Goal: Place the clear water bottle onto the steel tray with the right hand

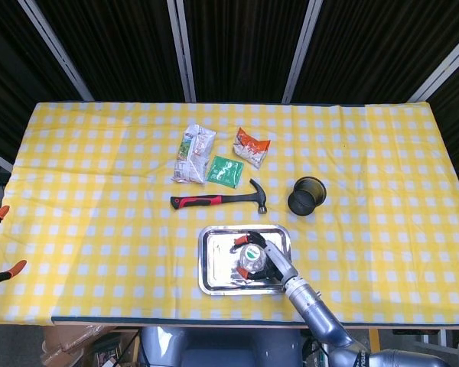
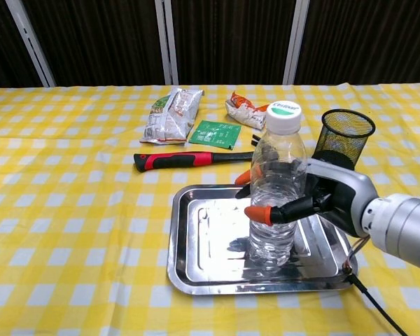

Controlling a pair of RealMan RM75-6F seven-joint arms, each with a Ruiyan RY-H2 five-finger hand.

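Steel tray (image 2: 196,269) at the bench's six o'clock edge is carrying the upright bottle (image 2: 276,203); the right robot hand (image 2: 315,199) is flanking it with fingers spread, apparently not clamping it.

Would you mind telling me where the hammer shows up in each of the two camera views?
Head view: the hammer lies near the middle of the picture, just above the steel tray.
Chest view: the hammer lies left of centre, just behind the tray.
Shared landmark: the green packet just beyond its handle.
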